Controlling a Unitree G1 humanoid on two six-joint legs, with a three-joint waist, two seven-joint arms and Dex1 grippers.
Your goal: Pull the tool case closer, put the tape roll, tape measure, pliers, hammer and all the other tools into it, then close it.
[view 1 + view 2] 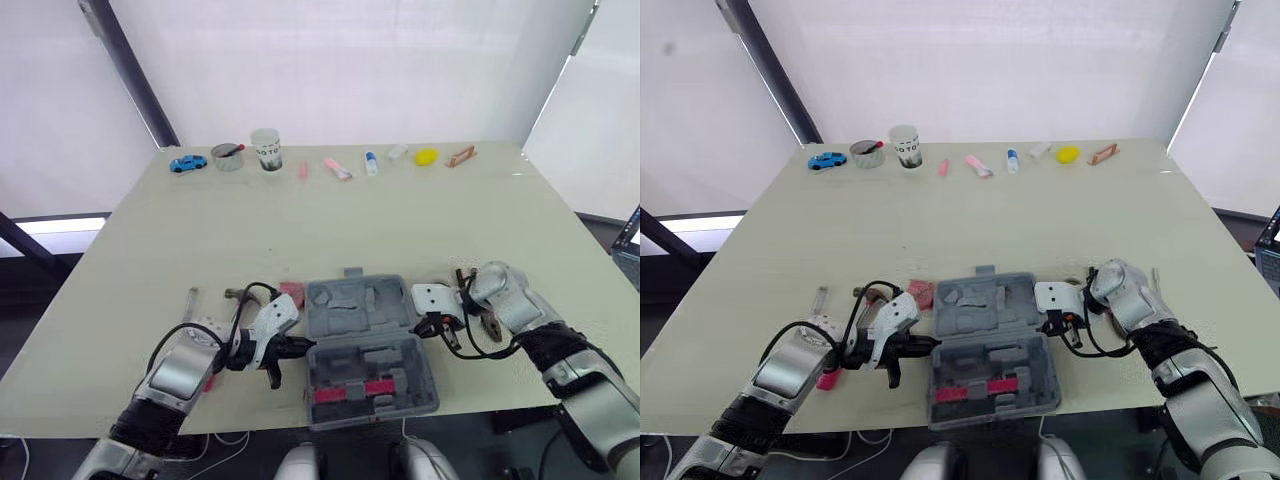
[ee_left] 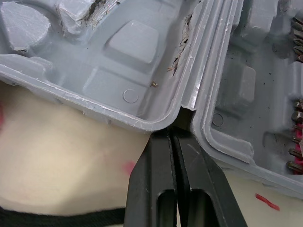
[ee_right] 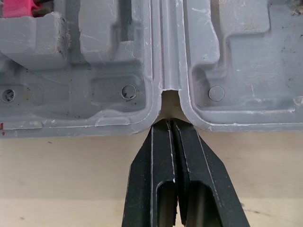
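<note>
Two halves of a grey plastic tool case [image 1: 365, 345] are lying open and flat near the front edge of the pale table [image 1: 400, 230], with red pieces [image 1: 345, 392] sitting in the near half. A white cup [image 1: 265, 150] at the far edge is showing dark lettering too small to read. The left gripper [image 2: 176, 135] is pressing its fingers together, holding nothing, its tips meeting the hinge notch at the case's left end. The right gripper [image 3: 170, 124], fingers likewise squeezed together and empty, is pointing into the hinge notch at the right end.
</note>
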